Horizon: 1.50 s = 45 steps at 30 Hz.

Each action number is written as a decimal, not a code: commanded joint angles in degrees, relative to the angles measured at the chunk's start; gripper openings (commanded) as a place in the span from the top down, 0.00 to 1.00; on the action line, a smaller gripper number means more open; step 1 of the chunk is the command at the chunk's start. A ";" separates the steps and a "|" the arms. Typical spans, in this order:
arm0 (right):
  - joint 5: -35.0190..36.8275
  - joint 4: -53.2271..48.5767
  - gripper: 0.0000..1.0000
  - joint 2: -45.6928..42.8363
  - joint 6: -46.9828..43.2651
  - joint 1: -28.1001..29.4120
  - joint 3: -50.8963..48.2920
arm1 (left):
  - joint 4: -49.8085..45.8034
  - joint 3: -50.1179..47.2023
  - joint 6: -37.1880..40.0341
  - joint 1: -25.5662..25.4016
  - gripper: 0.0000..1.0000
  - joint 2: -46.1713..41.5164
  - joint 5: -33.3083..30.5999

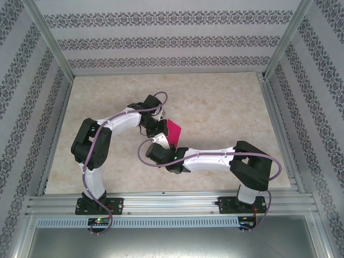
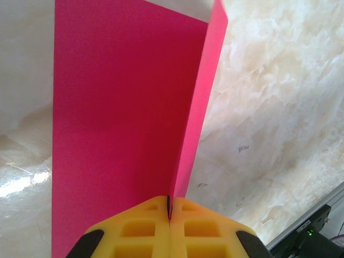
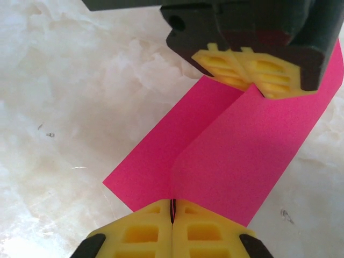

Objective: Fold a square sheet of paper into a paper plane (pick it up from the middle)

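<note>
The square sheet of paper (image 1: 173,131) is magenta-pink and hangs between my two grippers over the middle of the table, bent along a centre ridge with its two halves sloping down. My left gripper (image 2: 170,210) is shut partway along that ridge; the paper (image 2: 123,118) spreads away from its yellow fingers (image 2: 134,234). My right gripper (image 3: 172,209) is shut on one end of the ridge, and the paper (image 3: 236,156) runs from it up to the left gripper's yellow fingers (image 3: 252,70) at the top of the right wrist view.
The marble-patterned table (image 1: 215,107) lies under the paper. Aluminium frame rails (image 1: 172,201) run along the near edge and the sides. Patterned walls close in the back and both sides.
</note>
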 commanded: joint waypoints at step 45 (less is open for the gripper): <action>-49.93 27.17 0.91 -7.00 4.25 -25.32 -19.07 | 12.34 -22.63 -5.01 -2.29 0.87 -8.74 -5.15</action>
